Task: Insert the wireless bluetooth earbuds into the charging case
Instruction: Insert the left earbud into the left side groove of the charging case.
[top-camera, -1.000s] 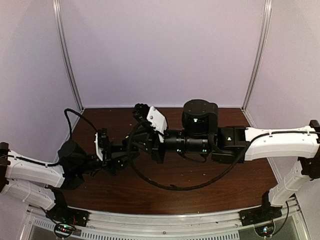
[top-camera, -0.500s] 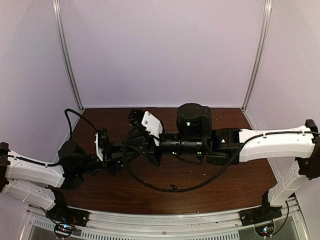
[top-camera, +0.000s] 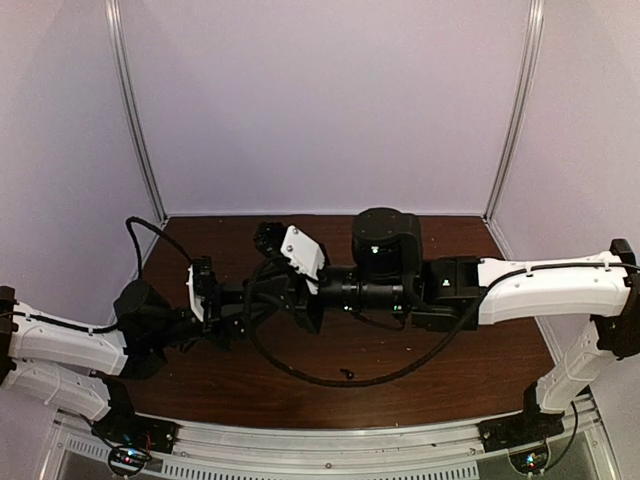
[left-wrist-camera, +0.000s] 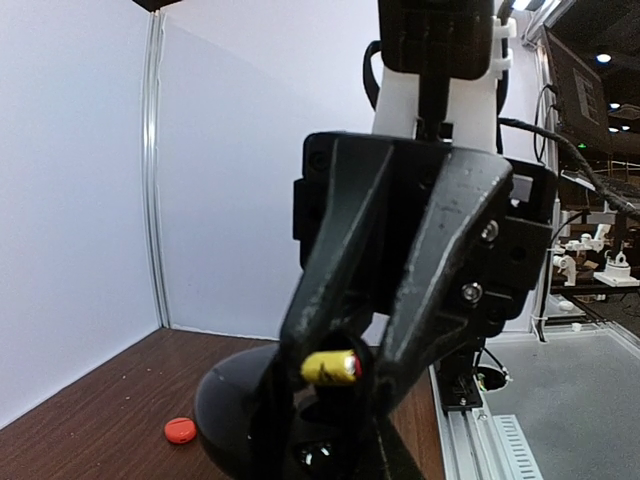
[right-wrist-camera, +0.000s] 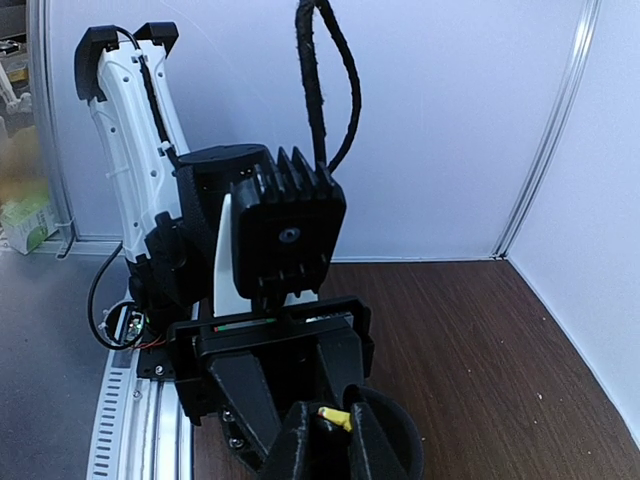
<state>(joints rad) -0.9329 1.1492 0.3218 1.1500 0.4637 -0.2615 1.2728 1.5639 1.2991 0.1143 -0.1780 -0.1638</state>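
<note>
Above the middle of the dark, wood-grained table (top-camera: 450, 370), the two arms meet nose to nose. The right gripper (right-wrist-camera: 322, 432) has its matte black, wedge-shaped fingers (left-wrist-camera: 320, 290) drawn together to a narrow point, pinching a tiny earbud (left-wrist-camera: 330, 367). The earbud is a smooth yellowish plastic nub with a reddish end, and it lies crosswise between the tips.

Just beside and below that pinch is the charging case (right-wrist-camera: 388, 440), a round, glossy black cup whose open rim faces the bud. The two are very close, but whether the bud touches the rim cannot be told.

The left gripper (top-camera: 240, 305) is black with a white side plate and faces the right one directly. The case sits right at its fingers, which are clamped on it.

On the tabletop beneath the right arm lies a small flat red-orange disc (left-wrist-camera: 180, 430), well apart from the grippers. A small black piece (top-camera: 345, 374) lies nearer the front, just inside a drooping loop of black cable (top-camera: 300, 365), and is too small to identify.

Smooth pale walls (top-camera: 320, 100) with aluminium corner posts (top-camera: 135, 110) enclose the back and sides. A metal rail (top-camera: 330, 440) runs along the near edge. Bare wood lies open to the right and at the front.
</note>
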